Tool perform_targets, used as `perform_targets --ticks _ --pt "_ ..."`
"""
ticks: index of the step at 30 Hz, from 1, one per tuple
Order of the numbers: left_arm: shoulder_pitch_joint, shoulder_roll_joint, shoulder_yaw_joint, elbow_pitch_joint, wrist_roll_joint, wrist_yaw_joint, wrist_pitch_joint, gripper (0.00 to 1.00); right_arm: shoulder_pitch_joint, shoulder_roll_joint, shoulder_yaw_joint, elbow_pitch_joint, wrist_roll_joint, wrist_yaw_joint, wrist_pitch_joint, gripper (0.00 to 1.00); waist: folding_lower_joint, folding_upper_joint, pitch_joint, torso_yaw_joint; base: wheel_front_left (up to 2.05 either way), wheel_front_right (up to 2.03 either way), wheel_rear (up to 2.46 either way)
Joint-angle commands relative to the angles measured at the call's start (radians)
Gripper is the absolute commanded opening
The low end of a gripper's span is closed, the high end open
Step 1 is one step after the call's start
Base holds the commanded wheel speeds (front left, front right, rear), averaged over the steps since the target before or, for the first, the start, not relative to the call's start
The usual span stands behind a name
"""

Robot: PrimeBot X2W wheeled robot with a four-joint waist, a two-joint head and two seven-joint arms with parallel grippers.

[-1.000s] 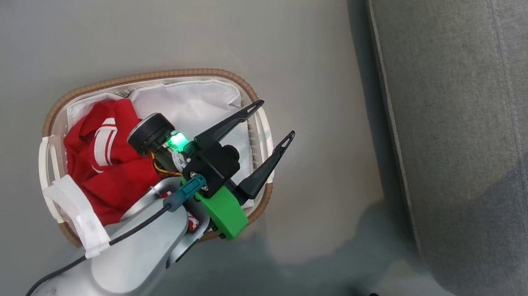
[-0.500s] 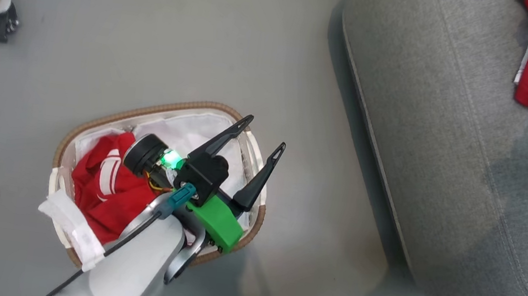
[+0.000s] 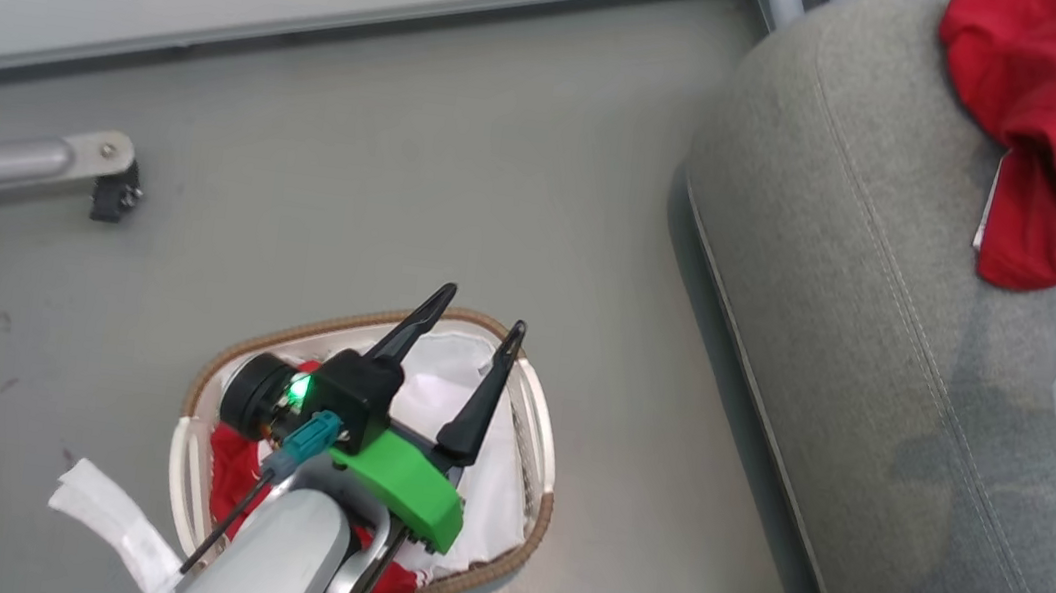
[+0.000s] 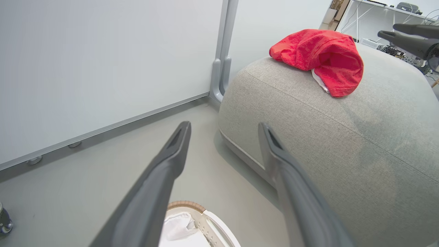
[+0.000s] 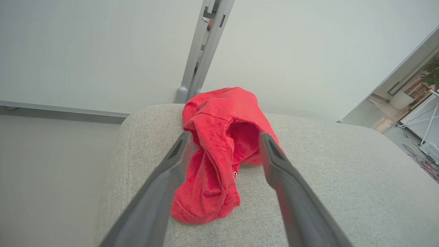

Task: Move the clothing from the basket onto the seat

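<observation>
your right gripper (image 5: 224, 137), spread and empty, hangs by the garment (image 5: 219, 154) on the seat (image 5: 325, 178). a second ago the head view cut that garment off; the camera has swung. your left gripper (image 3: 481, 311), spread, hangs over the basket (image 3: 539, 434), its arm (image 3: 285, 549) hiding most clothing (image 3: 225, 479) inside.

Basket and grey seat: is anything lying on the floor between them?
Nothing. In the head view the floor between the basket and the seat is bare; the left wrist view agrees.

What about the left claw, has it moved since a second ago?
Yes: left claw rose a little, staying over the basket.
</observation>
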Motion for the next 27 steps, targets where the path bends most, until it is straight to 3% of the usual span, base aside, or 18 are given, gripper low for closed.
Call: perform_targets --ticks 1,11,19,27 --pt "0.037 -0.007 0.026 -0.003 -0.009 0.005 -0.001 1.0 0.02 0.007 0.006 -0.013 0.014 -0.001 -0.005 1.0 0.0001 -0.0001 -0.108 0.077 0.0 0.0 0.0" --pt "0.19 -0.028 0.22 -0.022 0.017 0.035 -0.001 1.0 0.117 0.111 0.063 -0.097 0.046 -0.001 -0.005 1.0 0.0001 -0.0001 -0.215 0.18 0.0 0.0 0.0" --pt "0.307 -0.039 0.377 -0.05 0.023 0.052 -0.001 1.0 0.253 0.218 0.086 -0.173 0.071 -0.001 -0.005 1.0 0.0001 -0.0001 -0.271 0.224 0.0 0.0 0.0" --pt "0.39 -0.046 0.485 -0.073 0.045 0.045 -0.001 1.0 0.389 0.251 0.138 -0.229 0.098 -0.001 -0.005 1.0 0.0001 -0.0001 -0.306 0.239 0.0 0.0 0.0"
